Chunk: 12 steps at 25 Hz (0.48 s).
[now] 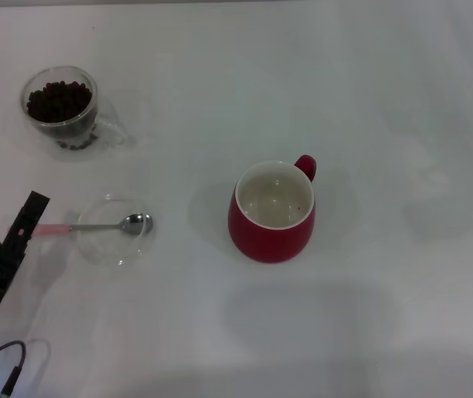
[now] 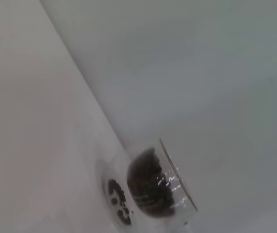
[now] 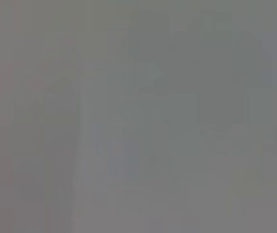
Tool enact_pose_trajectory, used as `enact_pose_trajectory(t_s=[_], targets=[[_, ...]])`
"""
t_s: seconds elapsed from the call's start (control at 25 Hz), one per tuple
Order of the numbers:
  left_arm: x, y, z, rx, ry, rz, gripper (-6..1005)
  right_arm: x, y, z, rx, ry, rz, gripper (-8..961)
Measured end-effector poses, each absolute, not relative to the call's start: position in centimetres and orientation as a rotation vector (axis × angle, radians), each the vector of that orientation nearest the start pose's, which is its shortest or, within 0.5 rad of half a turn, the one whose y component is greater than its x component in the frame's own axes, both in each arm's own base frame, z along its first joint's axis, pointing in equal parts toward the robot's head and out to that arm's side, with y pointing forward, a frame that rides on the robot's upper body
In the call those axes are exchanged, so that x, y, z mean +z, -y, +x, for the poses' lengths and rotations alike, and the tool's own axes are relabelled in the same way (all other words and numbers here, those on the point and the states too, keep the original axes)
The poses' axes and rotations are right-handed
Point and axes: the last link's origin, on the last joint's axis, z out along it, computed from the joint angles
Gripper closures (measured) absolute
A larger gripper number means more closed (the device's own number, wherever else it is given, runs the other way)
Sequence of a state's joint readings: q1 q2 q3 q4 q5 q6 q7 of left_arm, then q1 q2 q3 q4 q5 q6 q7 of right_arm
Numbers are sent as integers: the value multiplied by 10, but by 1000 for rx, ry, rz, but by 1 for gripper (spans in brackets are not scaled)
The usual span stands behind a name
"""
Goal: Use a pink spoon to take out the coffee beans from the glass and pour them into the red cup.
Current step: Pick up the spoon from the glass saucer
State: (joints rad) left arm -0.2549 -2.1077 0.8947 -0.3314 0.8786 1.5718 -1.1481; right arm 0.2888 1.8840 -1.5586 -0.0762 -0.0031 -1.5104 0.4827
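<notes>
The red cup [image 1: 271, 213] stands upright, glossy and rounded, its cream-white inside showing no beans and its small loop handle on its far right side. Far to its left and farther back stands the glass [image 1: 64, 106], a clear mug holding a dark heap of coffee beans [image 1: 58, 100]. The pink spoon [image 1: 95, 225] lies level to the left of the red cup, silver bowl toward the cup, pink handle end pointing away.

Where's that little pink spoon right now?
In the head view the pink spoon lies across a shallow clear dish on the robot's left, below the glass of beans and left of the red cup; the left gripper is at its handle.
</notes>
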Motion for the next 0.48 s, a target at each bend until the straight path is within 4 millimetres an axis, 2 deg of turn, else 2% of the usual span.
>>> enact_pose_trajectory(t_s=[0.16, 0.28, 0.48], targets=[[-73, -177, -344, -1366, 1633, -1407, 132, 98, -275, 378, 858, -402, -1570, 335], [-74, -176, -344, -1360, 1645, -1403, 276, 97, -273, 378, 860, -401, -1569, 335], [-77, -173, -345, -1343, 1660, -1396, 275, 97, -268, 381, 854, -409, -1564, 335]])
